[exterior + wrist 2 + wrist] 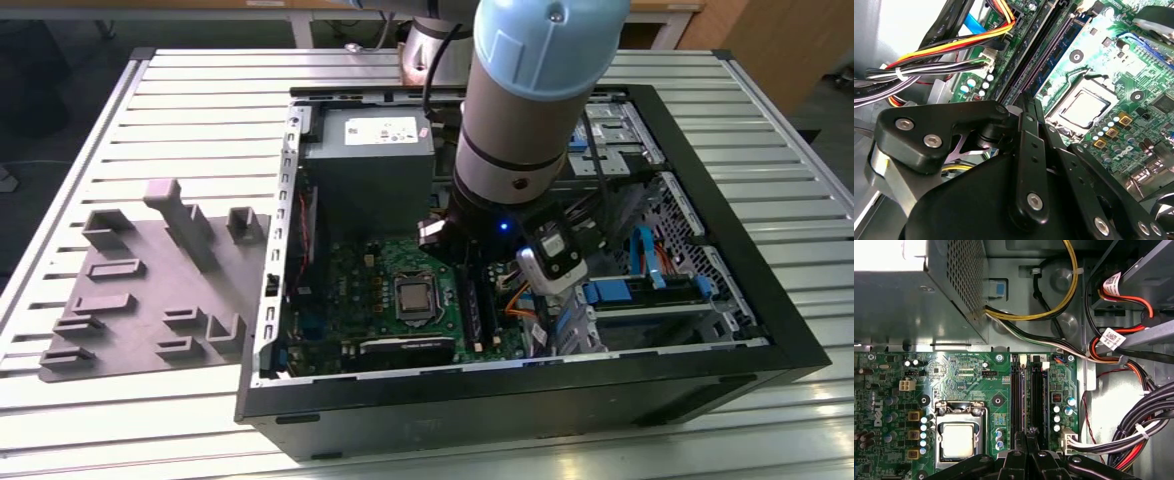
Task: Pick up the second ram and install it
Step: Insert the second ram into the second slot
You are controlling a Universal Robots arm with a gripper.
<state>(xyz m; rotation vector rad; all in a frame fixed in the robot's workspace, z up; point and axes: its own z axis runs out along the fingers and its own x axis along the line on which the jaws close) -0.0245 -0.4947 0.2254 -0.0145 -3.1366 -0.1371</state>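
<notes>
1. The gripper [1030, 107] reaches down inside the open black computer case [694, 375], its matte black linkage arms studded with round silver screw heads. In both wrist views the two slim black fingers [1026, 437] stand pressed together, nearly closed, right over the memory slots [1038, 395].
2. The second ram [1024, 395] is a thin, flat, dark strip standing on edge in the slot beside the long black slot rails, running away from the fingertips. Whether the fingertips grip it or merely touch its upper edge, I cannot tell.
3. The green motherboard [969, 380] is dotted with small cylindrical capacitors, and the square silver processor [957, 440] sits in a metal frame just beside the slots.
4. A grey perforated sheet-metal power supply [929, 295] lies on the far side of the board, with glossy yellow, red and black cables [1064, 305] curling beside it.
5. On the exterior view's left, a grey plastic tray [134, 300] with upright blocks rests on the ribbed aluminium table [200, 100], touching the case's side.
</notes>
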